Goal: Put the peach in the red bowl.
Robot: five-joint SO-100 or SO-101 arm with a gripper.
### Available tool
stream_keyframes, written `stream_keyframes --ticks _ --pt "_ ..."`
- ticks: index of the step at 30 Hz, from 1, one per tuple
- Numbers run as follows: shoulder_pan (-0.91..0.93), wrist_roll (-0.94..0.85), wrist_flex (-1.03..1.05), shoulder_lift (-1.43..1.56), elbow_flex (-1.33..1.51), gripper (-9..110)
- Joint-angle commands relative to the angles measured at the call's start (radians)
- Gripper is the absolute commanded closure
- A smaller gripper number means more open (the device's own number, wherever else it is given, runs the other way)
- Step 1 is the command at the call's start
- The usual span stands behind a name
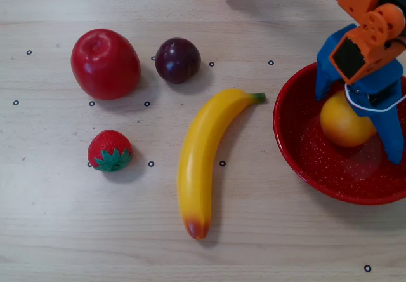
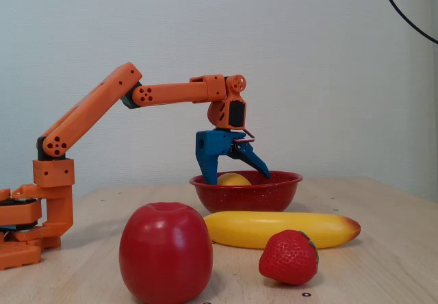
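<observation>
Peach (image 1: pixel 344 124) sits inside the red bowl (image 1: pixel 304 148), toward its one o'clock side! The gripper (image 1: pixel 357 126) straddles it, blue fingers spread wide apart. Release step looks done; next, lift straight up, clear of the rim.

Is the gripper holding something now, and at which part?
Nothing is clearly held. The gripper is open, its fingers straddling the peach, which lies inside the red bowl.

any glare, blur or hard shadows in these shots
Overhead view: sharp, soft short shadows beside the fruit, faint sheen on the red bowl near the peach. Fixed view: even light, the near apple slightly soft, bowl and gripper crisp.
</observation>
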Motion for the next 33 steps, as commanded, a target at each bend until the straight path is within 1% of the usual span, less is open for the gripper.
stream_keyframes --ticks 1,2,5,12,16,20,28,31,33 --pt "0.003 0.014 0.014 0.184 -0.110 45" --pt "0.000 0.006 0.012 0.212 -0.126 46" --pt "-0.005 -0.014 0.026 0.318 -0.156 53" --pt "-0.058 -0.038 0.078 0.581 -0.114 75" --pt "-0.107 -0.034 0.103 0.733 -0.026 88" --pt "-0.170 -0.028 0.091 0.894 0.140 101" --pt "-0.341 -0.011 -0.067 1.252 0.612 101" --pt "-0.405 0.003 -0.172 1.396 0.811 101" --pt "-0.443 0.023 -0.276 1.514 0.986 101"
